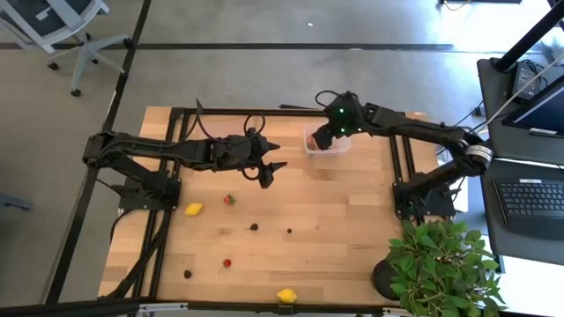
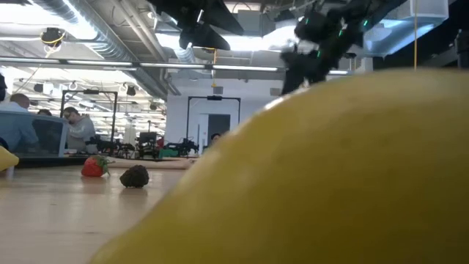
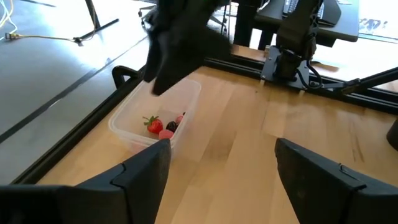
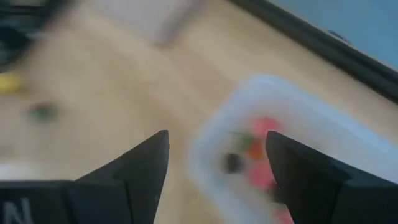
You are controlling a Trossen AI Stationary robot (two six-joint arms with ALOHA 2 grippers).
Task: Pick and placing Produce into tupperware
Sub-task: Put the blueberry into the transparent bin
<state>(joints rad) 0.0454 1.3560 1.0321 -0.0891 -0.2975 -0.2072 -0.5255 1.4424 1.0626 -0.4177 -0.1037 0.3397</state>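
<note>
1. Right now the tub (image 1: 328, 143) sits in the upper middle of the overhead frame, with a strawberry (image 3: 152, 124) and a few other pieces already inside.
2. My right gripper (image 4: 217, 163) hangs just above it, fingers apart and empty; I judge this a drop just made.
3. My left gripper (image 3: 222, 167) is spread wide, holding nothing, near the tub.
4. Loose fruit remains lower down: a lemon (image 1: 194, 210), a red berry (image 1: 229, 200), dark berries (image 1: 254, 226).
5. Next I'd reach for one of those.

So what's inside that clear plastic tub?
The tub holds a red strawberry, a dark berry and some pink-red pieces. The right arm above hides its far corner.
</note>
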